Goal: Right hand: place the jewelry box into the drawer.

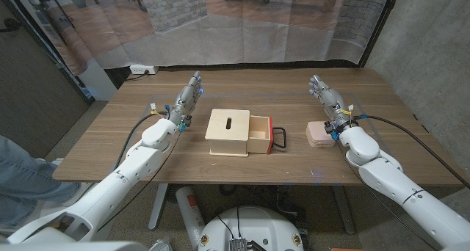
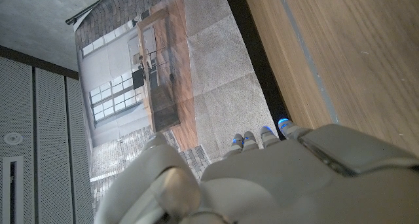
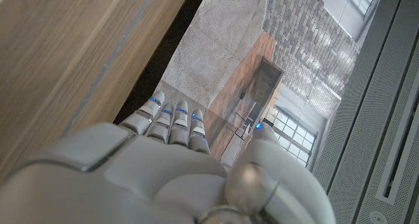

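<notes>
A small pale pink jewelry box (image 1: pixel 317 133) lies on the wooden table (image 1: pixel 382 97), right of the drawer. The light wooden drawer box (image 1: pixel 230 132) has a slot in its top, and its drawer (image 1: pixel 259 134) is pulled out toward the right with a red front and a black handle (image 1: pixel 280 137). My right hand (image 1: pixel 328 99) stands just beyond the jewelry box with its fingers straight and apart, holding nothing; its palm shows in the right wrist view (image 3: pixel 163 171). My left hand (image 1: pixel 187 98) stands left of the drawer box, fingers extended and empty, its palm in the left wrist view (image 2: pixel 275 178).
The table's far edge (image 1: pixel 250 67) runs in front of a sheet printed with a picture of a room. A concrete wall (image 1: pixel 433 53) stands on the right. A person's jeans-clad leg (image 1: pixel 18 174) is at the picture's left edge.
</notes>
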`<state>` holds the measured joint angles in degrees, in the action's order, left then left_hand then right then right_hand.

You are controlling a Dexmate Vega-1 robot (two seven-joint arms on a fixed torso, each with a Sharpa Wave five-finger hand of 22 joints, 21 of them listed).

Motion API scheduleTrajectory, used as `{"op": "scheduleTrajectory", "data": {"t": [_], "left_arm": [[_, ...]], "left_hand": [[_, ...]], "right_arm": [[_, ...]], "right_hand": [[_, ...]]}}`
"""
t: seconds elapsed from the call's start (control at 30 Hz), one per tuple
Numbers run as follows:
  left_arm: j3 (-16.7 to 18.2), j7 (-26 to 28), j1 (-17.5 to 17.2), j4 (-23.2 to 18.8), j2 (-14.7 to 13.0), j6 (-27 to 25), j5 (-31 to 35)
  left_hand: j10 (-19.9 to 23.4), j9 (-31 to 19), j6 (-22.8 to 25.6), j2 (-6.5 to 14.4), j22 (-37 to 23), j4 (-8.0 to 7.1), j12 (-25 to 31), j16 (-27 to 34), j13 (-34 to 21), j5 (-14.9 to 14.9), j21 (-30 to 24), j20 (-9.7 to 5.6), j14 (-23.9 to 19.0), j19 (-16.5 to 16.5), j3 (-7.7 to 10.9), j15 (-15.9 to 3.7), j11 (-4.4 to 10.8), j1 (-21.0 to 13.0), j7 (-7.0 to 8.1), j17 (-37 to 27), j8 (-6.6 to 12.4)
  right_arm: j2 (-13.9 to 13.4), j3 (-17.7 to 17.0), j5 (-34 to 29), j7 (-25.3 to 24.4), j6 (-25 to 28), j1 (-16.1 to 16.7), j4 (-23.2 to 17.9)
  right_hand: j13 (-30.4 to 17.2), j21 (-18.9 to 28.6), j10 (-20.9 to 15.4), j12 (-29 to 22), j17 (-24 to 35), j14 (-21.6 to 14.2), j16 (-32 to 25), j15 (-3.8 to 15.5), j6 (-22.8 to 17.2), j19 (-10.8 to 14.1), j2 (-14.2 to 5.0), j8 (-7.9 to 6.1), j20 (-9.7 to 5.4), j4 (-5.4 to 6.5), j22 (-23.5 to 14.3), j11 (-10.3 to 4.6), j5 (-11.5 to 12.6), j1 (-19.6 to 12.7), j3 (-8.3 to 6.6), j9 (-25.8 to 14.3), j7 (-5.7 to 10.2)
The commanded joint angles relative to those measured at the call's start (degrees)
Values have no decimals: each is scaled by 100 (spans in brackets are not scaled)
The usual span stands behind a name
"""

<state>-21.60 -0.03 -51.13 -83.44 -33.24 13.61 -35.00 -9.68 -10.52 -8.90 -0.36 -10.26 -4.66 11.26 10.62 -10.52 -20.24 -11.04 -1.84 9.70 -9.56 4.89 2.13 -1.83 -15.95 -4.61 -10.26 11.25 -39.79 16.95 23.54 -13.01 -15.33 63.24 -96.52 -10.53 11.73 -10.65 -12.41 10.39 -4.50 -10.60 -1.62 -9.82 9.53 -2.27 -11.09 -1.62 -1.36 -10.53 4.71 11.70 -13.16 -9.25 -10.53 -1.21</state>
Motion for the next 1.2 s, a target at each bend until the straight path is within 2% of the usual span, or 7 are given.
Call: {"op": "scheduleTrajectory", "data": {"t": [0.03,0.3,0.6,0.83,0.97,1.2], "left_arm": [[49,-17,-45,-75,-83,61,20],[41,-74,-21,-73,-107,54,21],[43,-82,-10,-49,-105,67,27],[42,-65,-25,-98,-107,82,43],[49,-49,-45,-129,-113,83,45],[30,-57,-37,-136,-99,85,56]], "left_hand": [[-19,-23,26,25,-26,-26,53,26,-19,-12,-40,-22,482,-700,-16,20,-38,-33,8,-20,26],[-16,-23,42,34,-26,-22,53,28,-19,-9,-43,-21,470,-697,-18,24,-40,-44,6,-20,31],[15,-24,80,44,-26,-17,64,35,-18,-4,-47,-10,443,-689,-22,27,-35,-58,16,-19,43],[18,-24,93,49,-26,-14,64,34,-18,-2,-48,-1,438,-691,-24,26,-30,-65,18,-19,46],[32,-24,103,53,-26,-12,68,33,-18,1,-47,7,434,-694,-27,21,-22,-72,21,-19,48],[45,-24,121,59,-26,-7,71,33,-18,5,-49,22,424,-692,-32,22,-2,-83,25,-18,51]], "right_arm": [[-244,-179,-770,-653,253,467,-562],[-358,-210,-1376,-1021,625,646,-844],[-523,-372,-1879,-1350,1047,997,-1257],[-609,-481,-2157,-1482,1339,1209,-1493],[-658,-539,-2311,-1546,1513,1335,-1611],[-725,-630,-2540,-1634,1842,1563,-1812]], "right_hand": [[-14,7,-84,-40,11,-40,-27,44,-89,33,11,-50,90,-78,-11,-61,60,-128,-23,-20,83],[-15,-8,-79,-32,9,-22,-14,44,-105,13,35,-50,209,-117,-5,-90,62,-166,-21,-21,147],[-17,-27,-64,-21,11,3,-4,51,-100,-25,64,-40,369,-149,1,-116,64,-186,-11,-24,264],[-18,-37,-52,-14,11,24,2,48,-85,-42,83,-31,505,-176,5,-152,67,-211,-8,-26,302],[-19,-38,-40,-9,9,32,4,37,-75,-44,88,-26,531,-193,7,-210,68,-231,-10,-27,335],[-20,-37,-37,-7,9,36,4,31,-57,-36,98,-19,620,-216,9,-224,70,-255,-11,-28,380]]}}
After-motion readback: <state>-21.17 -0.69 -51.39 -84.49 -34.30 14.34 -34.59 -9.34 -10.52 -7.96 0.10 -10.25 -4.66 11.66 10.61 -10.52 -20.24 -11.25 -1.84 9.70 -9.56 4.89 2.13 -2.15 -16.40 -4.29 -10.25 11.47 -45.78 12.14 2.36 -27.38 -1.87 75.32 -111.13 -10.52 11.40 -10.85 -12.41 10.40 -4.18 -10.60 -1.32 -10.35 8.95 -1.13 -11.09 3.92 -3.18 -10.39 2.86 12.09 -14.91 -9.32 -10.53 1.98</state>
